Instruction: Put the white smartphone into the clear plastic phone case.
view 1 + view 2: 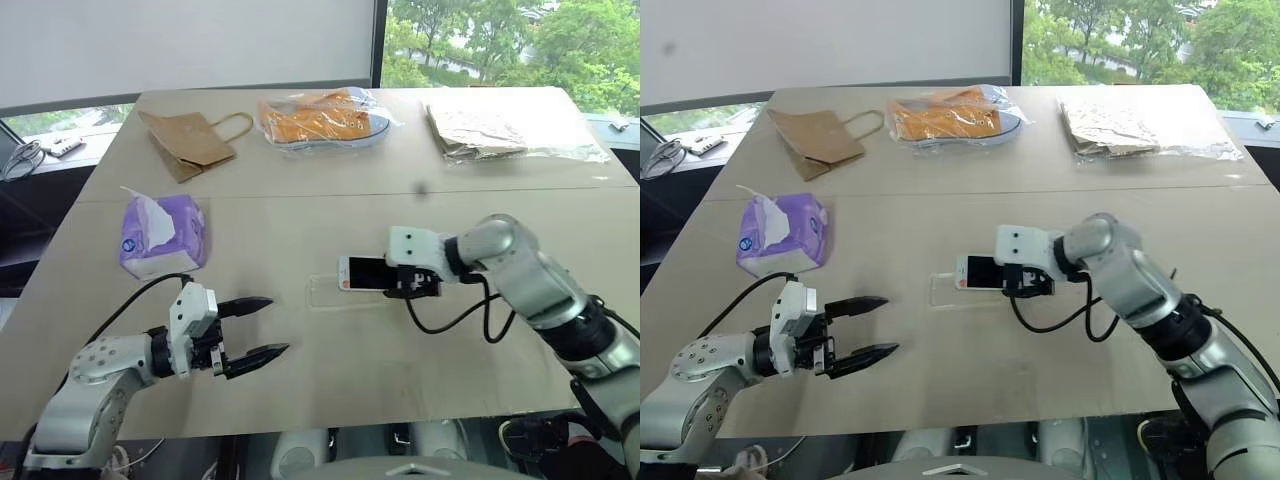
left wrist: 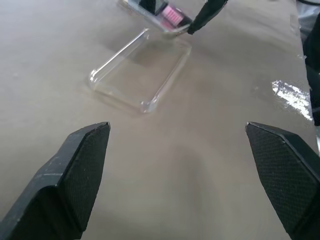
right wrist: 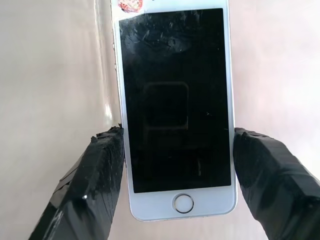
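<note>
My right gripper (image 1: pixel 398 276) is shut on the white smartphone (image 1: pixel 358 272), one finger on each long edge, as the right wrist view shows around the phone (image 3: pixel 175 110). The black screen faces up. The phone's far end hangs over the near end of the clear plastic phone case (image 1: pixel 335 294), which lies flat and empty on the table. In the left wrist view the case (image 2: pixel 140 75) sits ahead, with the phone tilted above its far edge. My left gripper (image 1: pixel 278 325) is open near the table's front left, pointing toward the case and well short of it, with nothing between its fingers.
A purple tissue pack (image 1: pixel 163 235) stands at the left. At the back lie a brown paper bag (image 1: pixel 190 140), an orange item in a clear bag (image 1: pixel 320 118) and brown items in a clear bag (image 1: pixel 490 125). The table's front edge (image 1: pixel 400 425) runs just below my arms.
</note>
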